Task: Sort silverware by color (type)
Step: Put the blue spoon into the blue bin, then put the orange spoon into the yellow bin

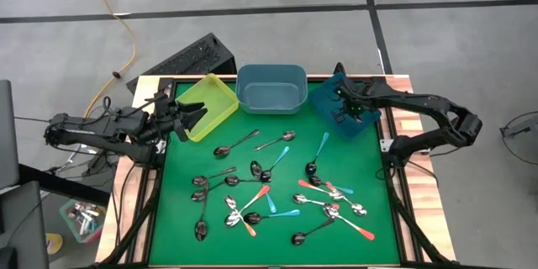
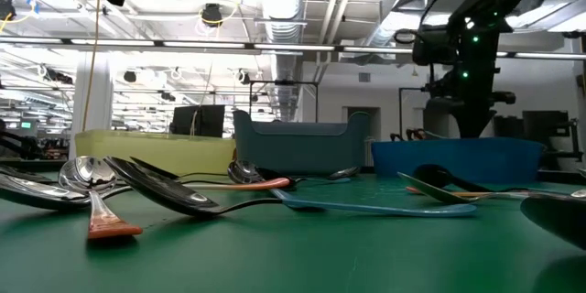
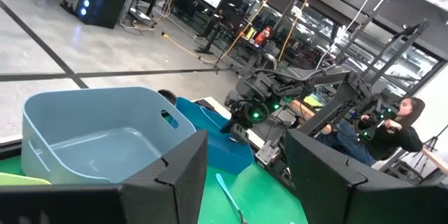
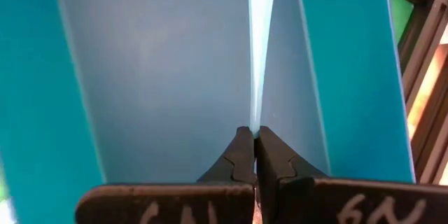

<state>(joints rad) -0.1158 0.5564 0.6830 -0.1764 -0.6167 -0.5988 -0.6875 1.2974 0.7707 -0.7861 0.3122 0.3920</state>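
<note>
Teal-handled spoon [image 4: 260, 49] hung inside the blue bin [image 1: 326, 105], pinched by the right gripper [image 4: 255, 140] fingers. Releasing low would keep it from bouncing out. Other spoons [image 1: 252, 193] lay on the green surface [image 1: 181, 248]; left gripper [image 1: 181, 118] waited, fingers apart.

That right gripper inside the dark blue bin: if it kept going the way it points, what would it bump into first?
Probably the dark blue bin's floor. The right gripper, jaws shut on a light teal-blue spoon handle, points straight into it; depth is unclear.

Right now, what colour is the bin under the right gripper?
Dark blue bin, beneath the right gripper; the high view shows it best.
</note>
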